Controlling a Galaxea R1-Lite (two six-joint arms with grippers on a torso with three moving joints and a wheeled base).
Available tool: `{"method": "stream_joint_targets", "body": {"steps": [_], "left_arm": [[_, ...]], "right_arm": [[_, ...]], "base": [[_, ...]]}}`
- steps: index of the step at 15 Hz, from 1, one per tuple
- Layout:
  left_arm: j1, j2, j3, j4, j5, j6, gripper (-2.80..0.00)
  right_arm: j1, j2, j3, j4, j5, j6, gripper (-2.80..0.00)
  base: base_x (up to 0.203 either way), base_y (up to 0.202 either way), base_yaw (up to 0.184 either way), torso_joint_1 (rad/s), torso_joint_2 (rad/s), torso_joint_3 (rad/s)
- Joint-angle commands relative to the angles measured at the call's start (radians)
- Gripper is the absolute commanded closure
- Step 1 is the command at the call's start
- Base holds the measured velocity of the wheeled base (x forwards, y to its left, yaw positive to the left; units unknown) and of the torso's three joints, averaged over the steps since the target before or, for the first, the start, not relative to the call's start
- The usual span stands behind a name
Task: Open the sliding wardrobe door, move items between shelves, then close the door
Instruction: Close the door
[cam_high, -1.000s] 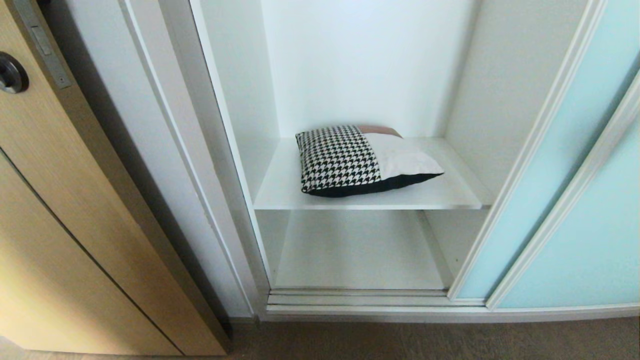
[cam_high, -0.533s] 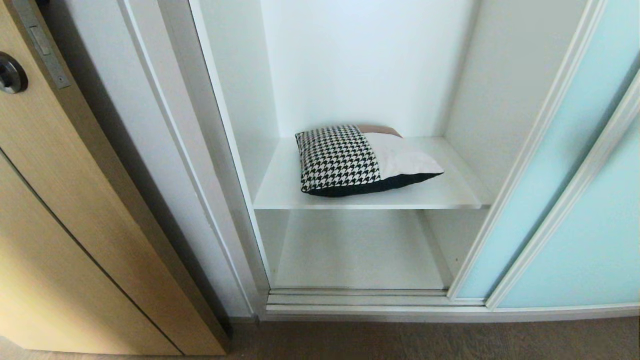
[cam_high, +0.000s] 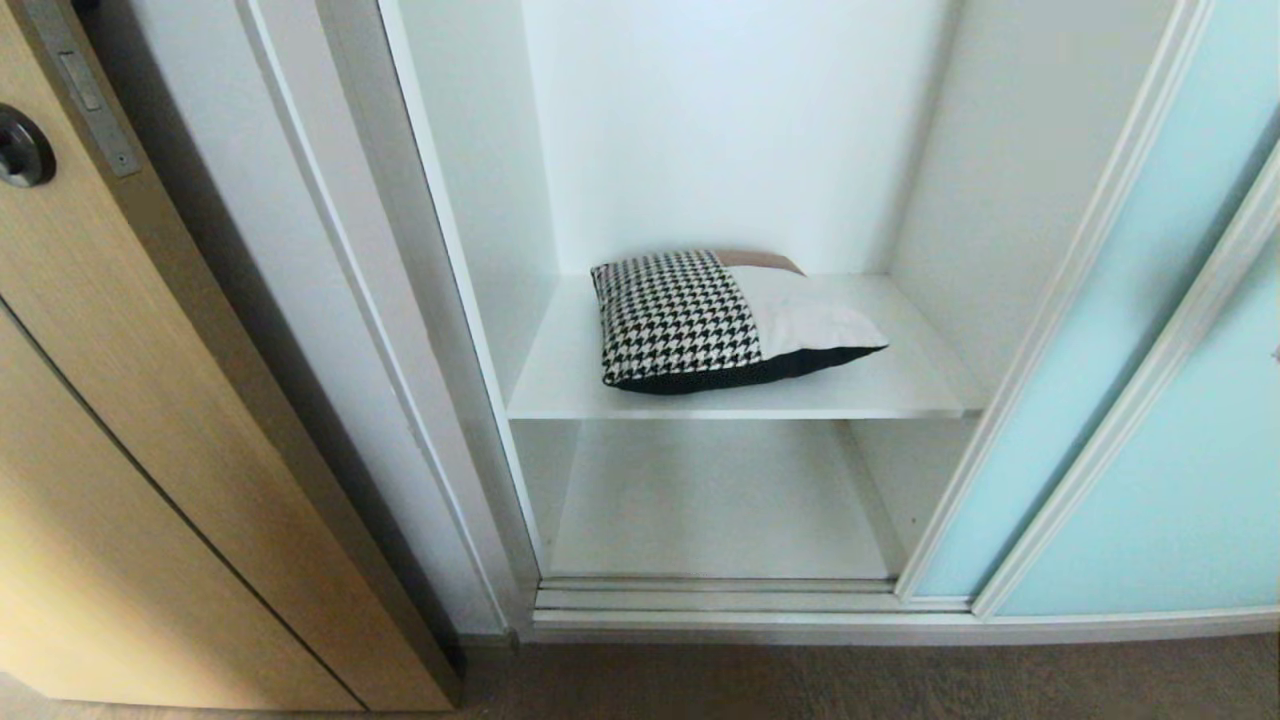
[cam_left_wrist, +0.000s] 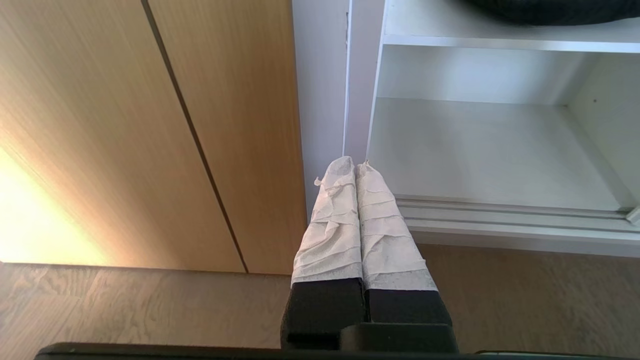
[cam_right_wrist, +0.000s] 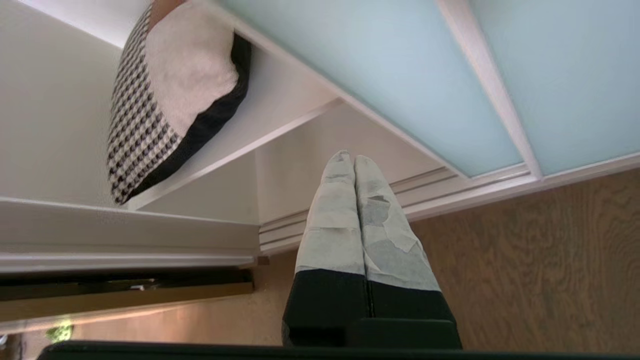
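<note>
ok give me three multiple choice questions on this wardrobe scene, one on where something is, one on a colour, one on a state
1. Where does the cushion lie?
A. upper shelf
B. lower shelf
C. floor

2. What colour is the sliding door's glass?
A. dark red
B. pale aqua
C. black

3. How are the right gripper's fingers?
A. wide open
B. shut on the cushion
C. shut, holding nothing

Answers:
1. A, the cushion rests on the upper shelf, with the lower shelf below it.
2. B, the panel is aqua.
3. C, the fingers press together, apart from the cushion.

right gripper (cam_right_wrist: 354, 161), fingers pressed together, hangs above the floor (cam_right_wrist: 525, 260); cushion (cam_right_wrist: 165, 100) lies on a shelf (cam_right_wrist: 280, 115) beside the sliding door (cam_right_wrist: 390, 75).
</note>
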Motion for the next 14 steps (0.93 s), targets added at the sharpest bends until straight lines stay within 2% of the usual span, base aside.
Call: {"method": "stream_joint_targets", "body": {"steps": [1, 8, 14], "left_arm": [[0.000, 0.002, 0.000, 0.000, 0.000, 0.000, 0.00], [0.000, 0.002, 0.000, 0.000, 0.000, 0.000, 0.00], [0.000, 0.002, 0.000, 0.000, 0.000, 0.000, 0.00]], "right_arm": [[-0.004, 0.033, -0.028, 0.001, -0.007, 0.001, 0.00], [0.015, 0.106, -0.093, 0.001, -0.017, 0.003, 0.00], [0.015, 0.175, -0.159, 0.001, -0.056, 0.004, 0.00]], "base": [[0.000, 0.000, 0.000, 0.000, 0.00, 0.000], [0.000, 0.000, 0.000, 0.000, 0.00, 0.000], [0.000, 0.000, 0.000, 0.000, 0.00, 0.000]]}}
